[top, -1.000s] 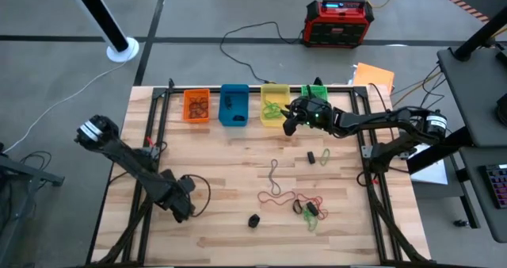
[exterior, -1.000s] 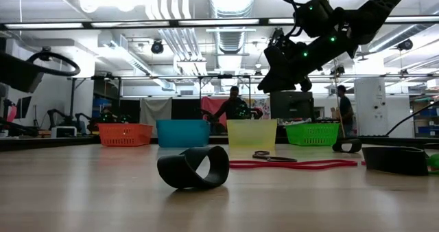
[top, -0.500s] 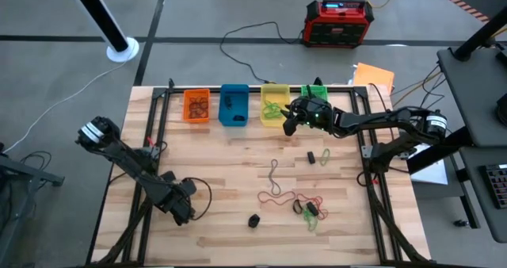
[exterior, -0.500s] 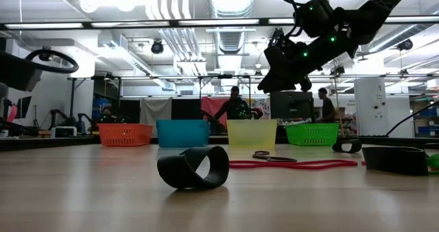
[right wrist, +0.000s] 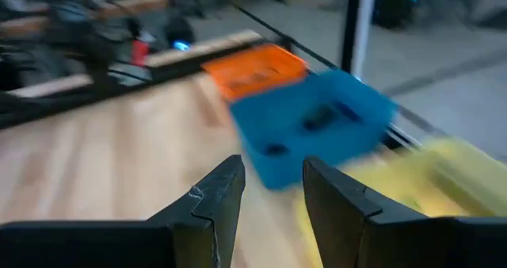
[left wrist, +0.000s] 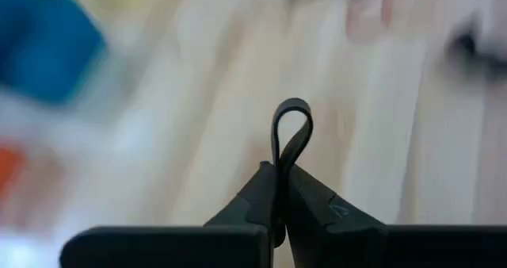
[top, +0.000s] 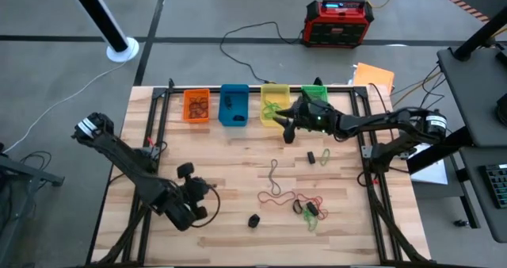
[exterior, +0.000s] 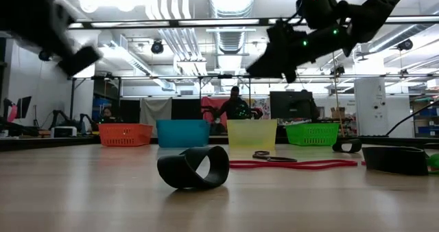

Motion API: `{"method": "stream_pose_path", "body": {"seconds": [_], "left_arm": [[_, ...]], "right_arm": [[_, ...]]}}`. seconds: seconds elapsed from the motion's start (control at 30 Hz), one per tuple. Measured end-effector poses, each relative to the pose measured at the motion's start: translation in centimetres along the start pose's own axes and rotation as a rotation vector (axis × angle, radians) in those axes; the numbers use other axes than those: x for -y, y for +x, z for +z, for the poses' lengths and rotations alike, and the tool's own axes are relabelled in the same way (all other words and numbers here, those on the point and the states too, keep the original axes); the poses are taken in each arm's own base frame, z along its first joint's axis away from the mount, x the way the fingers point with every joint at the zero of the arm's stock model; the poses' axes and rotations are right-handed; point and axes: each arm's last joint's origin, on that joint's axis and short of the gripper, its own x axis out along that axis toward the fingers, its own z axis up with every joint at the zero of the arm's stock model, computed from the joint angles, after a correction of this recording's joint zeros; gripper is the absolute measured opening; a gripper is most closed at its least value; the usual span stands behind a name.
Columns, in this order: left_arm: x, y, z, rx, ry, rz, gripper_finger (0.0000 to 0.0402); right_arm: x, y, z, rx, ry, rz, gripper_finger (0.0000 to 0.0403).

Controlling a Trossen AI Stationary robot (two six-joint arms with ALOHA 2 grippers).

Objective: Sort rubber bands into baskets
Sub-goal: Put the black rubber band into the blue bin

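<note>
Nearest you, your left pincer (top: pixel 207 195) is raised over the front left part of the worktop (top: pixel 238 153). Its wrist view shows the fingers (left wrist: pixel 257 193) clenched on a black rubber band (left wrist: pixel 290 133), whose loop stands up between the tips.

Just right of it on the boards lies a thick black band (top: pixel 253 220), the curled dark loop that fills the front of the low view (exterior: pixel 193 167). Further right is a tangle of red, green and black bands (top: pixel 307 206), with a long red loop (top: pixel 273 197) beside it and a thin brown one (top: pixel 274 173) just behind. A small black band (top: pixel 312 156) and another (top: pixel 325 153) lie near each other towards the right edge, a little further back.

Beyond those, your right pincer (top: pixel 287 128) hangs above the boards just in front of the yellow basket (top: pixel 274 103). In its wrist view the two fingers (right wrist: pixel 218 197) stand apart with nothing between them, so it is released.

Along the far edge the four baskets stand in a row: orange basket (top: pixel 196 105), blue basket (top: pixel 234 104), the yellow one and green basket (top: pixel 317 91). The orange one holds brown-orange bands, the blue one dark bands, the yellow one green bands. The right arm covers much of the green one.

On the floor behind the worktop stands a red and black box (top: pixel 339 22). In the low view, a person (exterior: pixel 235 106) shows in the room beyond.
</note>
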Motion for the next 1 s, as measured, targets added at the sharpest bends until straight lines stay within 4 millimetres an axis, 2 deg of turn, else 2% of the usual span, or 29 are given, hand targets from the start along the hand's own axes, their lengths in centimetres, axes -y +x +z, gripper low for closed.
{"method": "stream_pose_path", "body": {"seconds": [0.13, 0.27, 0.4, 0.53, 0.73, 1.0], "left_arm": [[-1.2, -1.6, 1.7, 0.231, 0.054, 0.055, 0.0001], [-2.3, -2.7, 3.0, 0.375, 0.069, 0.119, 0.0001], [-2.9, -2.2, 4.4, 0.453, 0.11, 0.149, 0.0001], [-3.2, -0.4, 5.1, 0.488, 0.123, 0.027, 0.0], [-4.4, 2.8, 3.9, 0.599, 0.076, -0.011, 0.0], [-6.8, 4.2, 1.7, 0.904, -0.063, -0.187, 0.0]], "right_arm": [[-2.0, -0.1, 0.6, 0.076, -0.093, 0.079, 0.0127], [-3.6, -0.3, 0.9, 0.141, -0.175, 0.133, 0.0121], [-4.5, -0.5, 1.3, 0.197, -0.228, 0.157, 0.0119], [-4.5, -0.5, 1.5, 0.211, -0.218, 0.158, 0.0124], [-5.0, -0.6, 1.4, 0.21, -0.229, 0.174, 0.0135], [-8.1, -1.3, 1.1, 0.255, -0.394, 0.237, 0.015]]}}
